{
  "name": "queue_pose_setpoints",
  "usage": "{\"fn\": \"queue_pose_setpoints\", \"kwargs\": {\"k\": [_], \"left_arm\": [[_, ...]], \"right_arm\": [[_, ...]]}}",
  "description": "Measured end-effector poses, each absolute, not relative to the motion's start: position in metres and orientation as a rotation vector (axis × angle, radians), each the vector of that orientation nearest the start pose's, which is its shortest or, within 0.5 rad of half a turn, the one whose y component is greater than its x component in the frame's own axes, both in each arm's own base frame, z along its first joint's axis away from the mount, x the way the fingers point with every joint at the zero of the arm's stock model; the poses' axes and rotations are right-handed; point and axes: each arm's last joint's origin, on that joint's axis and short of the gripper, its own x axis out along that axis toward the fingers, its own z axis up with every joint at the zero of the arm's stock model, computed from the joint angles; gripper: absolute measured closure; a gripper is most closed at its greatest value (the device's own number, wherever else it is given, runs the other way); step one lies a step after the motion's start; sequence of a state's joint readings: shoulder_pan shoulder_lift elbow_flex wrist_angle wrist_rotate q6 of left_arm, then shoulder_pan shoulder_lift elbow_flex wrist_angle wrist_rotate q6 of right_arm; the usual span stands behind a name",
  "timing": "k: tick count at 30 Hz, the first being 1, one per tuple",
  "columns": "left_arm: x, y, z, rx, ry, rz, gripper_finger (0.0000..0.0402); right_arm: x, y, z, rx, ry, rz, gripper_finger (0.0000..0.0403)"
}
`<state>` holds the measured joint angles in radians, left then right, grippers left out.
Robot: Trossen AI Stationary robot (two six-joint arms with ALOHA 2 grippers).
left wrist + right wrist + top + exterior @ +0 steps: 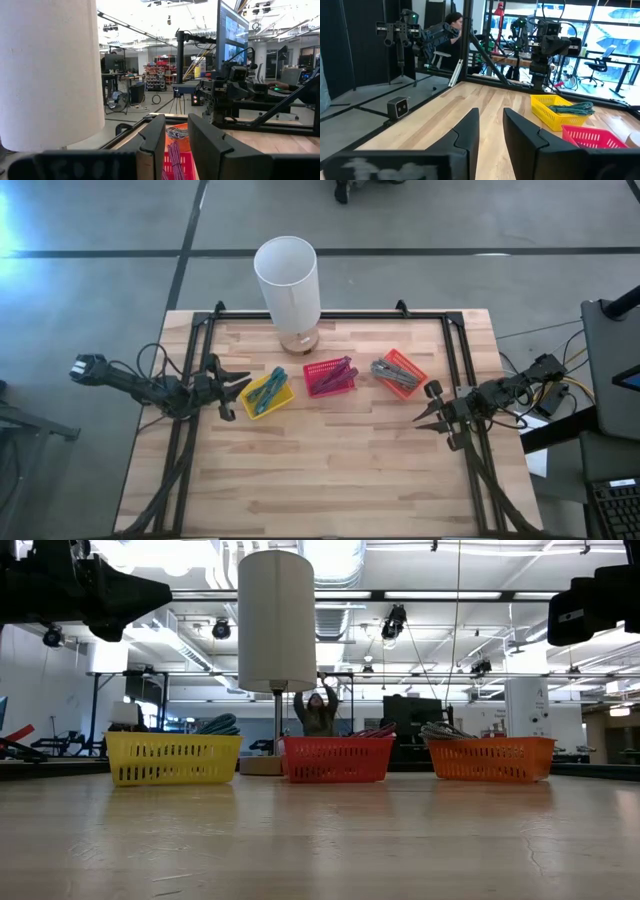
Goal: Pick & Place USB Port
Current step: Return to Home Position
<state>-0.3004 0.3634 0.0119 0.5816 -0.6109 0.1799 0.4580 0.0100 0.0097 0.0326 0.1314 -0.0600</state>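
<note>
Three small baskets stand in a row on the wooden table: yellow [267,393] with teal cables, red [330,376] with purplish cables, orange [399,373] with grey cables. In the low view they show as yellow [173,757], red [337,758] and orange [490,757]. My left gripper [235,392] hovers open just left of the yellow basket, above the table. My right gripper [428,412] hovers open near the table's right side, on the near side of the orange basket. Both hold nothing. Each wrist view shows its own gripper: left [176,127], right [491,120].
A lamp with a tall white cylinder shade [287,280] stands on a wooden base at the table's far edge, behind the baskets. A black frame rail [330,315] runs along the table's far and side edges. A person [318,712] stands in the room beyond the table.
</note>
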Motion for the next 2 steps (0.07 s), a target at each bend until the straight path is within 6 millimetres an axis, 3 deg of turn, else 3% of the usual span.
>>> {"fn": "queue_pose_setpoints", "kwargs": {"k": [2], "left_arm": [[0.1128,-0.0176,0.1902,0.076,-0.179,0.326,0.0312]], "right_arm": [[0.0891,0.0397,0.1692,-0.047,-0.041,0.326,0.0325]]}}
